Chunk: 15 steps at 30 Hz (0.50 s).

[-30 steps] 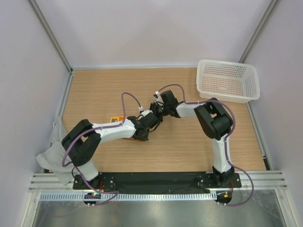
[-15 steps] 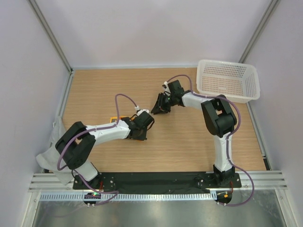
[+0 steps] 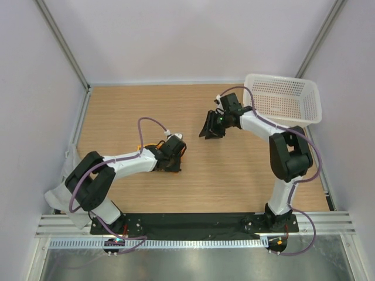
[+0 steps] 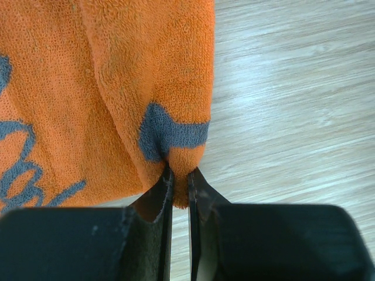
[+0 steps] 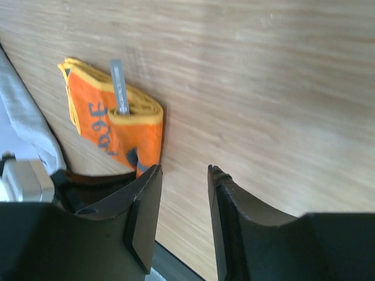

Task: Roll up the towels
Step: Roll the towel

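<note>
My left pincer (image 4: 179, 175) is nipped together on the corner of the orange towel (image 4: 105, 76), with a fold of terry caught between the tips. The towel lies on the worktop (image 3: 234, 175) left of centre, doubled over into a loose, flat bundle with its yellow edging outward, largely hidden under my left wrist in the top view.

It looks light, soft and floppy, so I expect it to sag and spring open if only one corner is held. I'd rather take it across the thick folded edge. The right pincer (image 5: 184, 170) has its jaws apart and empty. It hangs a short way to the right of that towel, nearer to it than to the white perforated basket (image 3: 281, 117). The grey towel (image 3: 61, 190) droops over the worktop's left edge, far from both pincers.
</note>
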Each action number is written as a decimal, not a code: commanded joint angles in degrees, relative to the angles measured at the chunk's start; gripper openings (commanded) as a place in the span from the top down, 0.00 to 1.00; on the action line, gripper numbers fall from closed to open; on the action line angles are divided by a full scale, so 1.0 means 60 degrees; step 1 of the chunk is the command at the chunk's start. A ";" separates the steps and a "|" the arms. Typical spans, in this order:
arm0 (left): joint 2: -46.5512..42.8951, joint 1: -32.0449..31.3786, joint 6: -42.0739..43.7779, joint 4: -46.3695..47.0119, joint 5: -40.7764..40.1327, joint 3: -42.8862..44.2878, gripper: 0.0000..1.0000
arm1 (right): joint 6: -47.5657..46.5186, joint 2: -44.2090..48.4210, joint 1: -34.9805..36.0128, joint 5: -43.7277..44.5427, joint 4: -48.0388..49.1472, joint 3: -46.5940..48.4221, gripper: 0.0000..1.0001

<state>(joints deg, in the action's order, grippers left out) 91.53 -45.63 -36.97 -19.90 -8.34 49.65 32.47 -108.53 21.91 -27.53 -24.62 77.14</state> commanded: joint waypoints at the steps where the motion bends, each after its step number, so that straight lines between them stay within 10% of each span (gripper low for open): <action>1: 0.0302 0.0090 0.0112 0.0079 0.0803 -0.0467 1.00 | -0.0401 0.1255 0.0025 0.0720 -0.0788 -0.0595 0.55; 15: -0.0795 0.0558 -0.0605 0.1922 0.3659 -0.0994 1.00 | -0.0255 0.3220 0.0010 0.1058 -0.1140 -0.2251 0.48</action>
<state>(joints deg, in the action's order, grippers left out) 89.06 -42.54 -38.44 -12.75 5.98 45.25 31.51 -92.62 21.96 -22.00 -30.44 63.92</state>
